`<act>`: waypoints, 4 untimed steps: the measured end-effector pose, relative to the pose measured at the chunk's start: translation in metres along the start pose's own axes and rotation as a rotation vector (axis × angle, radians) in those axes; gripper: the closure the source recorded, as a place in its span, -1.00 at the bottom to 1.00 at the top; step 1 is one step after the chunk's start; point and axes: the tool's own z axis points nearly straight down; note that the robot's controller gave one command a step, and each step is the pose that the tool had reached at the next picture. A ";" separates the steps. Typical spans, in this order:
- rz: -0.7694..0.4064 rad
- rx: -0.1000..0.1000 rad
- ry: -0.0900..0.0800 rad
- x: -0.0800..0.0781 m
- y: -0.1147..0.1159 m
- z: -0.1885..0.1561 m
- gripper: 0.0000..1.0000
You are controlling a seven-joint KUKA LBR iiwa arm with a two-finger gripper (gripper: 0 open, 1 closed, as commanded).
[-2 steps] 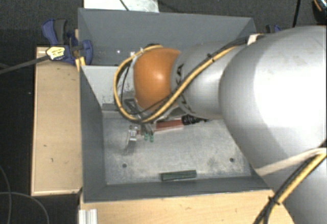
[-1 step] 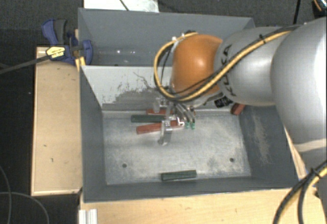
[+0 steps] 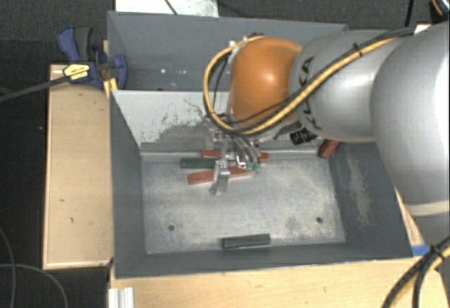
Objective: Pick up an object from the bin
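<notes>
The tool (image 3: 223,176) sits low in the bin (image 3: 281,208), among a small cluster of bars by the back wall. A red-brown bar (image 3: 200,177) lies just beside it. Open or closed: cannot tell. Nothing looks lifted; grasp and raise judged not yet done. A dark green bar (image 3: 246,241) lies well apart, near the front.

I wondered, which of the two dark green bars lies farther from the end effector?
The front green bar, lying alone by the near wall of the bin; the back green bar lies among red bars beside the end effector.
</notes>
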 end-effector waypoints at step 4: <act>0.157 -0.001 -0.004 -0.008 0.004 -0.064 1.00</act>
